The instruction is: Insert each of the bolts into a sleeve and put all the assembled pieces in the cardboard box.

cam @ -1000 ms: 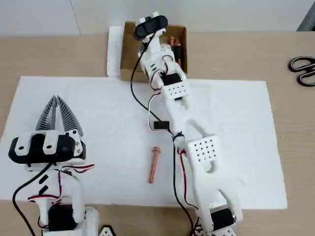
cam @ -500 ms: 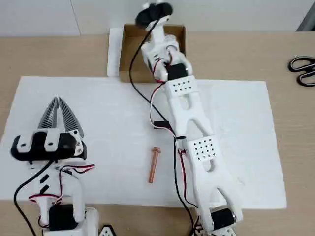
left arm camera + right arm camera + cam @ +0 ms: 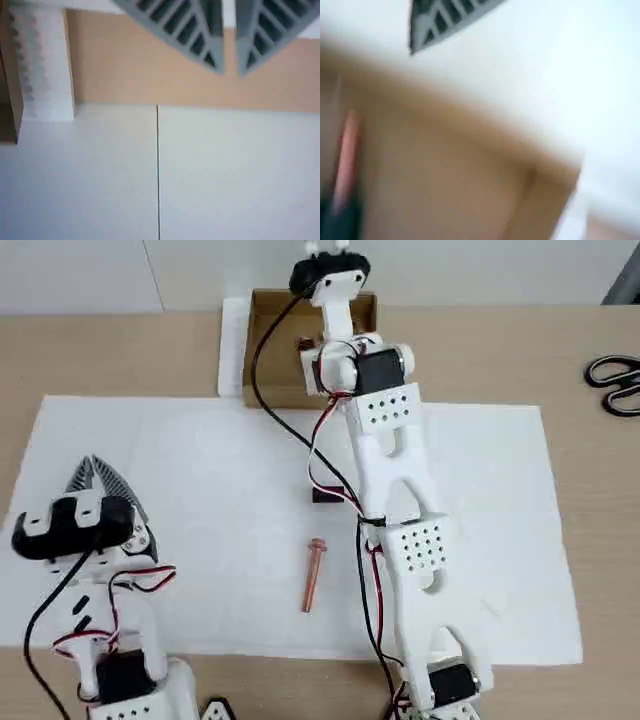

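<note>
Table (image 3: 100, 350): tan, with bare margins all round the white sheet (image 3: 200, 460).
Cardboard box (image 3: 262, 350): at the far edge, open-topped.
Right gripper (image 3: 440, 22): over the box; whether apart or together cannot be told.
Left gripper (image 3: 230, 70): near corner, jaws nearly together, empty.
Bolt (image 3: 314, 575): loose on the sheet's near half, apart from both grippers.
Scissors (image 3: 615, 382): far right edge.

Wooden table (image 3: 480, 350) under a white mat (image 3: 200, 470), pale wall (image 3: 150, 270) behind.
</note>
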